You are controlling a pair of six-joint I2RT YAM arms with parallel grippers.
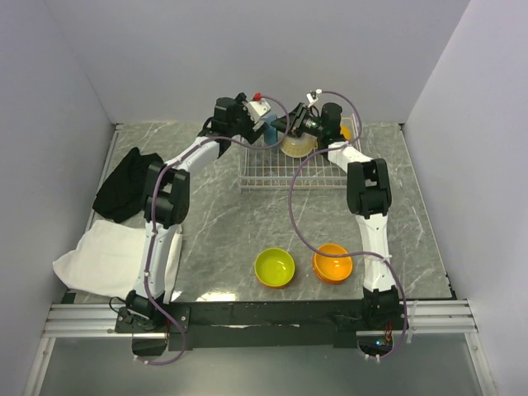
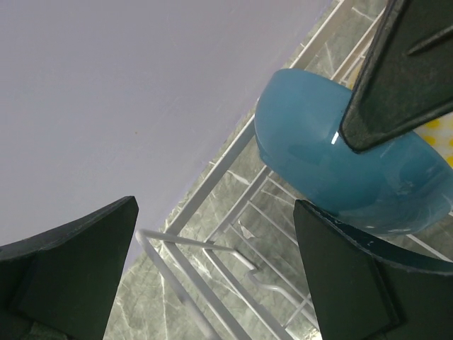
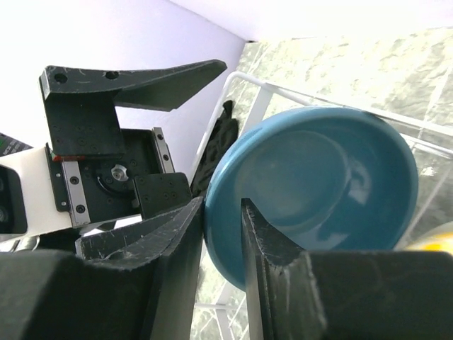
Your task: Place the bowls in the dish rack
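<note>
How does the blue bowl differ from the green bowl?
Colour: the blue bowl is teal, the green bowl lime.
Place: the blue bowl is in the rack, the green bowl on the table.
Pose: the blue bowl stands on edge, the green bowl sits mouth up.
Contact: the right tool straddles the blue bowl's rim; nothing touches the green bowl.
Both are round and plain-coloured.

Pale lilac walls (image 1: 247, 49), grey marble tabletop (image 1: 223, 223).

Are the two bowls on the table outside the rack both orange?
No: one is a lime green bowl, the other an orange bowl.
</note>
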